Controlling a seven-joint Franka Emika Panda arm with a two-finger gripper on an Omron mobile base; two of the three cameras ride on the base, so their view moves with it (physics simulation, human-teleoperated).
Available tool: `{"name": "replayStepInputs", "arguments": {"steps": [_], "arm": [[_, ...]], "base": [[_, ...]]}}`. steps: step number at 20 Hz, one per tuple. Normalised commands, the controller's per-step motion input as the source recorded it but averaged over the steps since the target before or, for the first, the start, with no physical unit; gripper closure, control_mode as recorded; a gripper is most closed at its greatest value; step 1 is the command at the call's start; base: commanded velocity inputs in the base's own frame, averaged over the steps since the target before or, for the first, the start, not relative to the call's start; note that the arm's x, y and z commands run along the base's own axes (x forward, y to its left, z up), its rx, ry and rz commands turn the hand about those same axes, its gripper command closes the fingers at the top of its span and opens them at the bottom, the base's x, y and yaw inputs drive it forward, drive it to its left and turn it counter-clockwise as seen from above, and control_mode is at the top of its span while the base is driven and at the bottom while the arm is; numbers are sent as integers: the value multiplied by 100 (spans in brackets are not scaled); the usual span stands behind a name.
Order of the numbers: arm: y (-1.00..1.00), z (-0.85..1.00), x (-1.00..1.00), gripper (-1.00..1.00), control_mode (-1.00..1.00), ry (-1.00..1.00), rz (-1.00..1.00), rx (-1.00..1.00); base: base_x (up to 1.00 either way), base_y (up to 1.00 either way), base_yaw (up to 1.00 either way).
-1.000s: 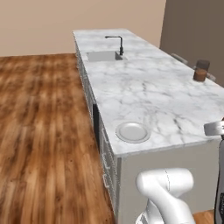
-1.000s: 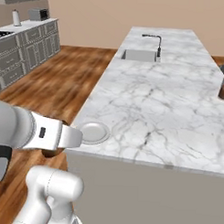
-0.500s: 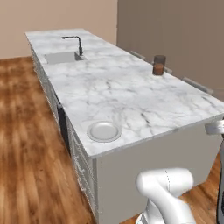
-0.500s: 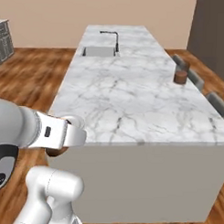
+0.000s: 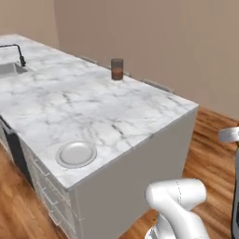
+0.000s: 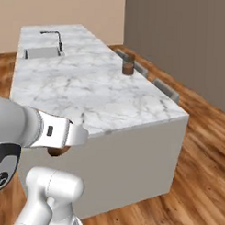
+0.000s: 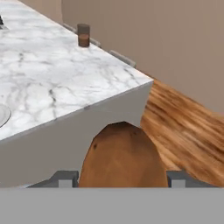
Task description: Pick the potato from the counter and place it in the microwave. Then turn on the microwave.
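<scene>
One counter [image 5: 70, 107], a long white marble island with grey veins and grey sides, is the biggest thing here, standing on a wood plank floor [image 6: 199, 181] before a plain brown wall [image 5: 163, 42]. At its far end sits one sink [image 6: 40, 52] with one dark bent faucet [image 6: 55, 37] over it. Along the counter's far long edge, three grey chair or stool tops [image 6: 165, 88] poke up just beside the marble (too little of them shows to tell which). Near the close corner one pale round plate [image 5: 76, 153] lies flat on the top. One small glass [image 5: 117, 69] with brown liquid in its lower part stands upright near the far edge, well apart from the plate. No writing or brand can be read on anything.

The one potato [image 7: 122, 159], a brown lump, is off the counter: the gripper [image 7: 119, 177] is clamped on it, a finger [image 7: 65, 178] on each side, in the air just off the counter's near corner.
</scene>
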Motion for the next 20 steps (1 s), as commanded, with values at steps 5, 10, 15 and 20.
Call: {"name": "replayStepInputs", "arguments": {"steps": [5,10,15,20], "arm": [[0,0,0,100,100,0,0,0],[0,0,0,100,100,0,0,0],[0,0,0,100,100,0,0,0],[0,0,0,100,100,0,0,0]], "base": [[0,-14,-67],[0,-11,-73],[0,-9,-75],[0,-5,-76]]}}
